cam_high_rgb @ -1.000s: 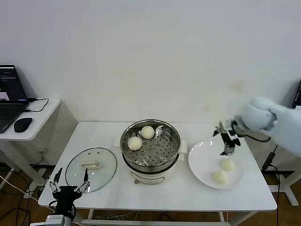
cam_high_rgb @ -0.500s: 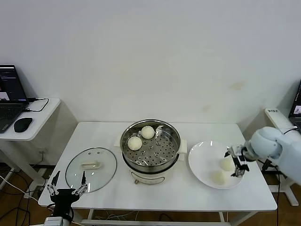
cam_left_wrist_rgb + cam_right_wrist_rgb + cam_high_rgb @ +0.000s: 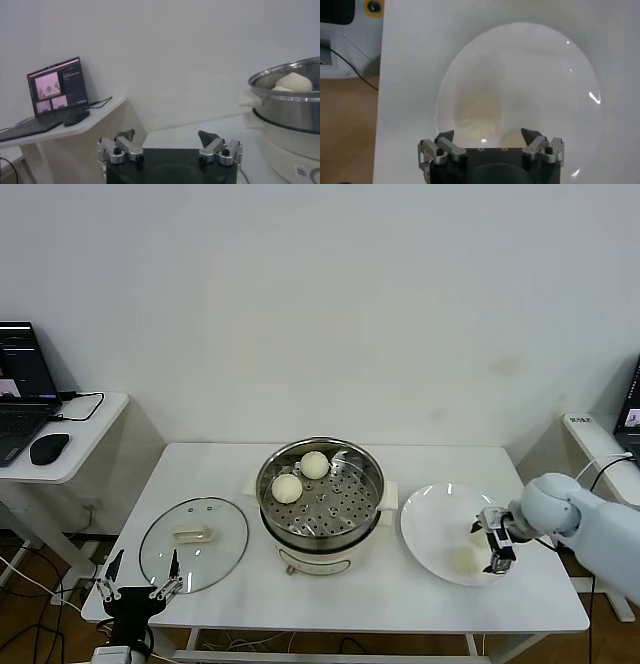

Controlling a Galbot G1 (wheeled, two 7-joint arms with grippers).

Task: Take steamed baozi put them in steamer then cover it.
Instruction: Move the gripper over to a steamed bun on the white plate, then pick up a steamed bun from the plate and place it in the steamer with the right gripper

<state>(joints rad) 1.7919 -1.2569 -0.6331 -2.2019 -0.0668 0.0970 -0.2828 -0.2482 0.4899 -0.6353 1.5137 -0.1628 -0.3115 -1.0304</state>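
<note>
A: From the head view, how many small round cream-white dough buns can you count?

B: Three for sure. Two (image 3: 300, 477) lie on the perforated tray of the round shiny stainless-steel steamer pot (image 3: 320, 494) on its cream-white base, mid-table. One pale bun (image 3: 463, 559) lies on the flat white round plate (image 3: 430, 529) to the robot's right of the pot. The right claw (image 3: 492, 542) is down over the plate's near-right part, so I cannot tell whether a fourth bun sits under it.

A: Does the right wrist view settle that?

B: Partly. It looks straight down into the plate (image 3: 560, 90); the right claw (image 3: 489, 136) has its jaws apart and nothing between them, and just beyond the tips a pale rounded shape (image 3: 477, 114) shows, too vague to count.

A: And the lid?

B: One round clear glass lid with a metal rim and cream-white bar handle (image 3: 193, 542) lies flat on the white table (image 3: 350, 599) to the robot's left of the pot, apart from it.

A: The left arm?

B: The left claw (image 3: 137, 592) hangs at the table's near-left edge, jaws apart, empty. Its wrist view shows the left claw (image 3: 169, 137), the pot's steel wall (image 3: 287, 107) with two buns (image 3: 293, 81) above the rim, and an open laptop (image 3: 55, 90) on a small white side table (image 3: 70, 127)
</note>
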